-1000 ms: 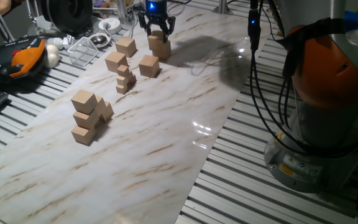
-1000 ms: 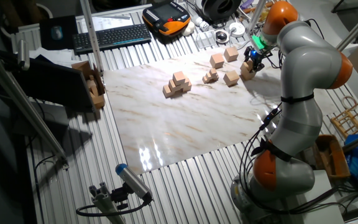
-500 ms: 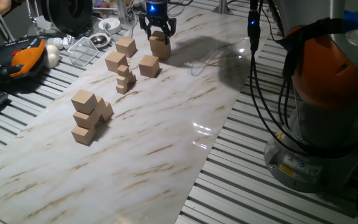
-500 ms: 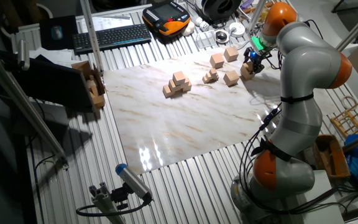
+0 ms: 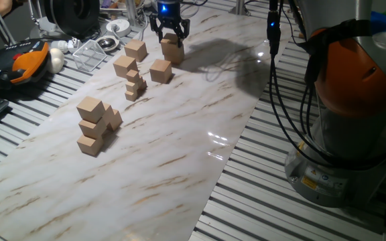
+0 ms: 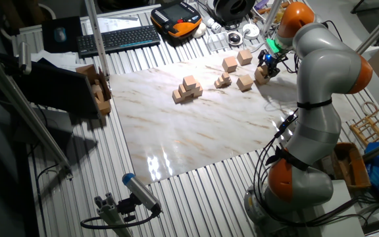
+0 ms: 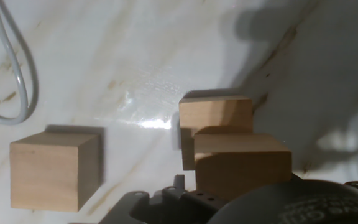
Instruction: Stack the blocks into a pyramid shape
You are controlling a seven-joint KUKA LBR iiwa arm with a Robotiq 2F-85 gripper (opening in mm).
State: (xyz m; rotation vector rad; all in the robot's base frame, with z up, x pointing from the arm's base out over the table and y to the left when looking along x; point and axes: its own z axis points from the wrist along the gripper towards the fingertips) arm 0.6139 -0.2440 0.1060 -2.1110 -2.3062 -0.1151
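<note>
My gripper [image 5: 169, 33] [image 6: 267, 60] is at the far end of the marble board, shut on a tan block [image 5: 171, 42] [image 7: 241, 165]. Just below it, a little offset, a second block [image 5: 173, 55] [image 7: 215, 115] rests on the board. Three loose blocks lie nearby: one [image 5: 160, 70] [image 7: 55, 168], another [image 5: 124, 65] and a third [image 5: 135, 49]. A stepped pile of tan blocks [image 5: 94, 126] [image 6: 188, 89] stands mid-board, with a single cube on top.
A cluster of much smaller tan cubes [image 5: 135, 84] sits between the loose blocks and the pile. Clutter lines the board's far-left side: a clear tray [image 5: 89, 53] and an orange pendant [image 5: 25, 60]. The robot base [image 5: 354, 100] stands to the right.
The gripper with its block has stayed over the block beneath it. Everything else has stayed in place.
</note>
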